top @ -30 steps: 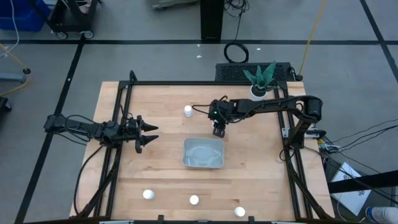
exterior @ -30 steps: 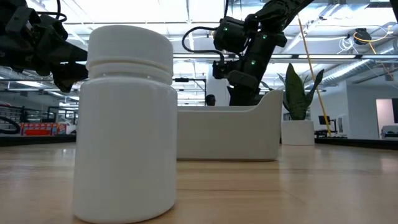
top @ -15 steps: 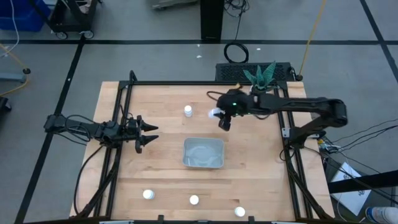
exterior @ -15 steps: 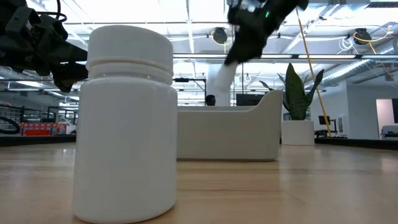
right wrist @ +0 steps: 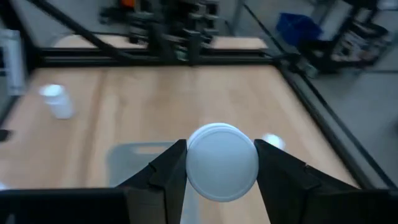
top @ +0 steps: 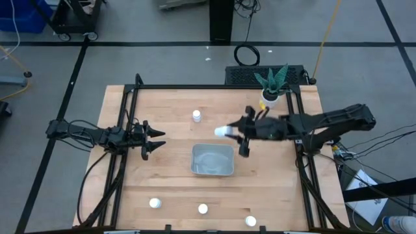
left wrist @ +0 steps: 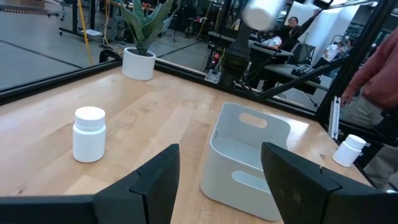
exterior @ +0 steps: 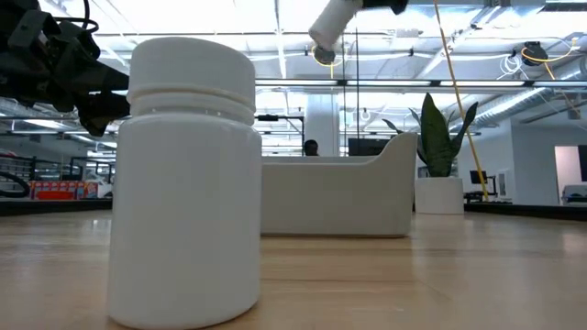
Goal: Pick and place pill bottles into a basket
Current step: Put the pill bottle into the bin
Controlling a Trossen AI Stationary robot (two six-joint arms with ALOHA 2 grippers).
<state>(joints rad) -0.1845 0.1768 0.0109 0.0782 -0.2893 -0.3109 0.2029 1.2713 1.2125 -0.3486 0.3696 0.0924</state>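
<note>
My right gripper (top: 235, 134) is shut on a white pill bottle (top: 223, 131), high above the table just beyond the far wall of the pale grey-blue basket (top: 212, 160). The bottle also shows at the top of the low view (exterior: 335, 20). Another bottle (top: 196, 116) stands on its base beyond the basket, slightly to the left. Three more stand along the near edge (top: 155, 203) (top: 203, 209) (top: 251, 221). My left gripper (top: 156, 140) is open and empty at the table's left, left of the basket. My right gripper pinches the bottle's round side between its two fingers (right wrist: 166, 175). The bottle's round end face (right wrist: 222, 163) looks back at the wrist camera. The fingers point roughly level toward the table's left, and the bottle sticks out beyond them. It is lifted clear, lying tilted, just beyond the basket's far wall.
A white pot with a green plant (top: 272, 88) stands at the far right corner. A black frame (top: 195, 86) runs round the table. One bottle (exterior: 188, 183) stands right in front of the low camera. A person's red sleeve (left wrist: 373, 81) shows beyond the table.
My right gripper has risen from the table behind the basket with the bottle in its fingers. It has turned from pointing down to pointing level toward the left. The arm has drawn back toward the right. The bottle has been lifted clear and tipped from upright to nearly lying.
</note>
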